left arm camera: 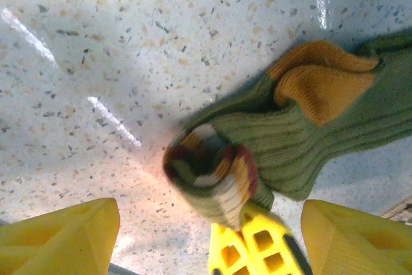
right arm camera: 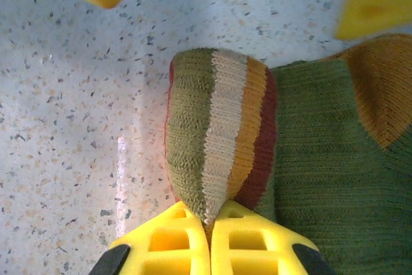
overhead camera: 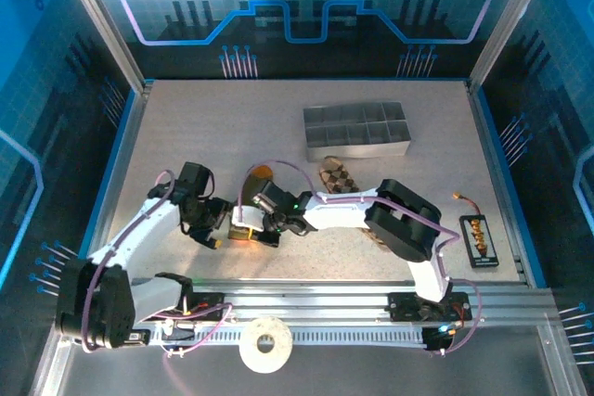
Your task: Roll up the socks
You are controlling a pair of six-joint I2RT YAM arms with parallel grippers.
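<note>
Socks apart on speckled, glossy stone-look tabletop [overhead camera: 213,127]. Olive-green sock [right arm camera: 322,172], of soft ribbed knit, at eight o'clock from table centre in the overhead view, between the two wrists. Runs from a mustard-orange toe [left arm camera: 322,82] at its twelve o'clock end down to a striped cuff [right arm camera: 219,127] at six. Banded olive, cream, orange and dark red there, and curled over on itself into a short, rounded roll. Right gripper [right arm camera: 210,227], reaching in from three o'clock, clenched on that roll: yellow latticed fingertips pressed together with the fabric's edge nipped between. Left gripper [left arm camera: 207,220], coming from nine o'clock, released: blunt yellow wedge fingers [left arm camera: 64,236] spread wide either side of the roll, clear of the fabric. Brown diamond-check sock [overhead camera: 336,176] flat near table centre, well apart from both grippers, just at six o'clock of grey compartment tray [overhead camera: 357,148], a shallow box of gridded cells.
</note>
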